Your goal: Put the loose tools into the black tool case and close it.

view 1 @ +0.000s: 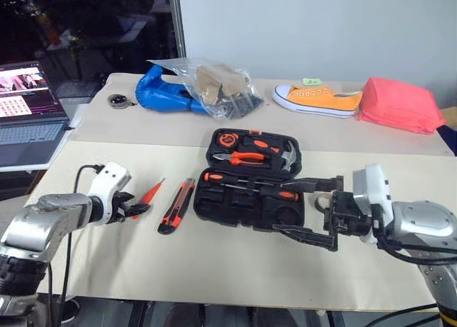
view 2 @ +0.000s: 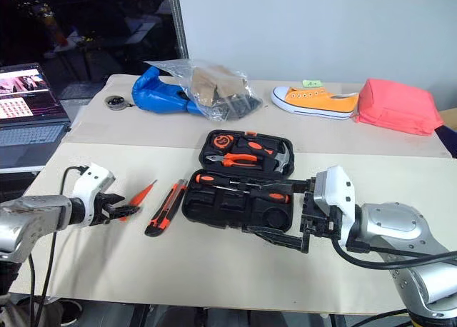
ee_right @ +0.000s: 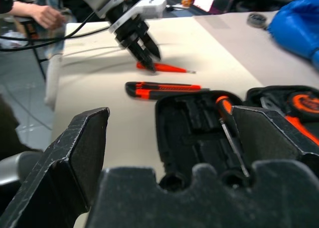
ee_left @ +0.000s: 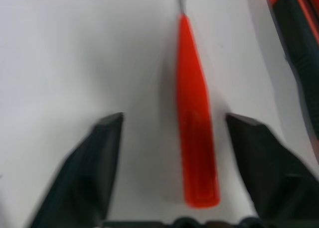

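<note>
Nearby, utility knife beside small screwdriver, left gripper spread astride, right gripper released.

Open laptop w/ lit screen at 9 o'clock edge. Small round black disc at 11, just beside blue boxing glove. Clear plastic bag w/ brown and dark contents overlaps it. Orange canvas sneaker, white sole, at 1 o'clock; coral-pink fabric pouch touching its heel end at 2. Cream table covering underneath.
</note>
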Motion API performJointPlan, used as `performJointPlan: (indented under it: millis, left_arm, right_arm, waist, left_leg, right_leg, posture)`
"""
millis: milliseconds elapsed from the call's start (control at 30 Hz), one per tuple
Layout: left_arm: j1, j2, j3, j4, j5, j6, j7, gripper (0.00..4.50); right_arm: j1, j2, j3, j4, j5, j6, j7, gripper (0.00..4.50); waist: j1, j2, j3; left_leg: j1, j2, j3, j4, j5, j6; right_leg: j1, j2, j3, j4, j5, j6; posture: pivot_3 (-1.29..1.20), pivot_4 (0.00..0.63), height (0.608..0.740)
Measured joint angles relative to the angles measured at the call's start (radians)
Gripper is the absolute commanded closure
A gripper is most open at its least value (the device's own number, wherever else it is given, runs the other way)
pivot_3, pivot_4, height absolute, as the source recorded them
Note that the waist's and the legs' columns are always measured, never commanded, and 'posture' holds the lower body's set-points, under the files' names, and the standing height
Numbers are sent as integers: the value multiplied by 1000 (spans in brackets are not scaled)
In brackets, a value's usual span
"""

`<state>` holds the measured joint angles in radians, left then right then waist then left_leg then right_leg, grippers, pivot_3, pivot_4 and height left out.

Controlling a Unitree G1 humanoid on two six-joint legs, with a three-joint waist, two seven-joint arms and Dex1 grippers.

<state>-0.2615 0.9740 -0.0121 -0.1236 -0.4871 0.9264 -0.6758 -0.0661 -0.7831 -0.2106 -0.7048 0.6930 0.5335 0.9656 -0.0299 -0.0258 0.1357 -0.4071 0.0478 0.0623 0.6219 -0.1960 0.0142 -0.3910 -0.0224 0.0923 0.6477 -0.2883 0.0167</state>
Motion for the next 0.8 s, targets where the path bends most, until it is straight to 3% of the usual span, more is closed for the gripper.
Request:
performJointPlan:
  millis: [133,233,300,433,500,633,800]
  left_arm:
    - [18,2,-8,10,37,-68,-42,3866]
    - [55,-15,27,-14,28,-117,-73,3866]
    - [65,-22,79,-89,-62,-128,-172,3866]
    - [-75,19,88,-210,-138,-140,-314,3866]
    - [-259,-14,-54,-204,-73,-180,-386,3866]
    - [-430,-120,-297,-82,85,-287,-482,3866]
    - [-623,-353,-535,332,343,-544,-545,3866]
  right_arm:
    - [14,0,0,-4,-9,-12,-15,0]
    - [18,3,-1,-4,-11,-27,-23,0]
    - [44,3,-19,-2,-11,-50,-19,0]
    - [90,2,-68,0,-3,-70,-9,0]
    - [167,-12,-125,-5,-1,-71,-1,0]
    - [240,-28,-212,-14,-1,-74,17,0]
    - [311,-35,-311,-12,-2,-76,25,0]
  waist:
    - [4,0,0]
    - [6,0,0]
    - [13,-2,1]
    - [29,-1,1]
    - [44,2,0]
    - [35,4,-1]
    - [24,3,-1]
  left_leg:
    - [1,0,1,1,0,0]
    - [1,0,1,1,0,0]
    - [-1,0,0,2,0,0]
    - [0,-1,0,3,0,0]
    - [0,-5,1,4,0,0]
    - [0,-7,2,5,0,1]
    - [-2,-11,-2,6,0,1]
  right_leg:
    - [1,-2,0,0,0,1]
    - [2,-2,0,0,0,1]
    - [1,-2,-1,0,0,1]
    - [3,-1,-3,0,0,1]
    - [4,-2,-4,0,-1,3]
    - [4,0,2,0,-1,4]
    - [3,2,1,0,-1,4]
  posture:
    - [0,150,740]
    - [0,150,740]
    - [0,150,740]
    - [0,150,740]
    - [0,150,740]
    - [0,150,740]
    - [0,150,740]
